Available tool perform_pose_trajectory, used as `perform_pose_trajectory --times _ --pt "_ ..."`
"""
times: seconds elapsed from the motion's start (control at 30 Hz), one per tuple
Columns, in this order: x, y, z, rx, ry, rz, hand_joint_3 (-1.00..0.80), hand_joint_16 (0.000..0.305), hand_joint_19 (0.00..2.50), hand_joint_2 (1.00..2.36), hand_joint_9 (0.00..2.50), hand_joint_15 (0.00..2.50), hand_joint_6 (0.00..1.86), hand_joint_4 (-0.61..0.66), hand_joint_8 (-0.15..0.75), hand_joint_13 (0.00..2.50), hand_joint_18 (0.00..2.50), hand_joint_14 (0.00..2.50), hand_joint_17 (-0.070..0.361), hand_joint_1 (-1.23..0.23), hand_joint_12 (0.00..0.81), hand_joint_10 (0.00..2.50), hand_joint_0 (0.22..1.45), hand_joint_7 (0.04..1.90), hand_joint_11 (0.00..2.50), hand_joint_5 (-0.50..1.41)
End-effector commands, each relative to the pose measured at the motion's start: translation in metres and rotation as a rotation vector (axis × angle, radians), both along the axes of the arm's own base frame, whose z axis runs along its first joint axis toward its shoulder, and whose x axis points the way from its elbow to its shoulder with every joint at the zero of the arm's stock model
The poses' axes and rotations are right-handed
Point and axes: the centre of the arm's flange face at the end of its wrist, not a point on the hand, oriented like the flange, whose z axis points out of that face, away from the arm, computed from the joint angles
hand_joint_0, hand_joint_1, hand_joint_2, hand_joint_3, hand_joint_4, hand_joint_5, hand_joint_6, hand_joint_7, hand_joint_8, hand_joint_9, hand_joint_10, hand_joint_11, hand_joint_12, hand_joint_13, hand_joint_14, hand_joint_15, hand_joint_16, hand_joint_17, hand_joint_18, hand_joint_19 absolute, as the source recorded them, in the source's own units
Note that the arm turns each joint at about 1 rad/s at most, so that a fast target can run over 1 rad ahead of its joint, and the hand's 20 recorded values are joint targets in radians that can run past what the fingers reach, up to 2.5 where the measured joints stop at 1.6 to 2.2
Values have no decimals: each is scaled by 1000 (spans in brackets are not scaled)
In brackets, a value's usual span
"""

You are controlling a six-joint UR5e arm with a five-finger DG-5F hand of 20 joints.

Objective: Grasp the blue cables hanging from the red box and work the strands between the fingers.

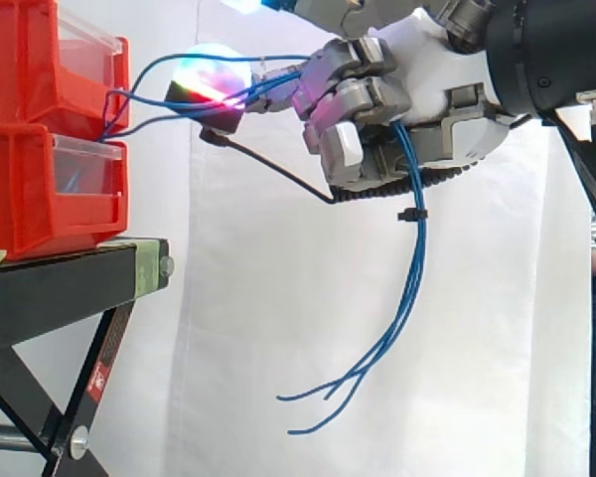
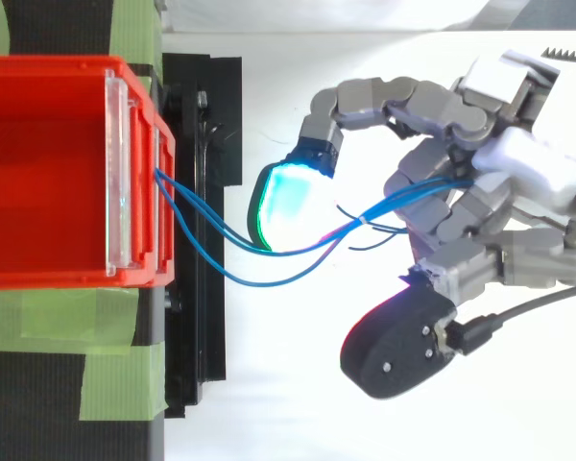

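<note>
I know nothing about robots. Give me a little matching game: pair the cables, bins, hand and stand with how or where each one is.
Things:
1 cables
2 bins
3 hand
4 stand

Descriptions:
A black, under the bins
B fingers curled round the cables
C red, stacked one on the other
D blue, running from the bins into the hand, ends dangling below it

Pairs: 1-D, 2-C, 3-B, 4-A
</note>
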Motion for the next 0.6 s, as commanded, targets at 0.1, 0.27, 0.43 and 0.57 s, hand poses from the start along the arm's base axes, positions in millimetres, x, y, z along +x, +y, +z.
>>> perform_pose_trajectory --times 0.1,0.27,0.43,0.57 --pt "0 0 0 -2 2 1 -960 195 713 1002 1749 1780 817 203 508 1850 2296 2500 146 -763 556 2500 866 1252 2500 -5" --pt "0 0 0 -3 1 0 -922 195 713 1003 1749 1780 856 207 508 1850 2296 2500 146 -730 556 2500 878 1245 2500 11" --pt "0 0 0 -7 2 0 -892 195 713 1005 1749 1780 1006 235 508 1850 2296 2500 146 -707 556 2500 911 1212 2500 8" --pt "0 0 0 -7 2 0 -1000 195 713 1000 1749 1780 812 214 508 1850 2296 2500 146 -746 556 2500 851 1244 2500 -43"
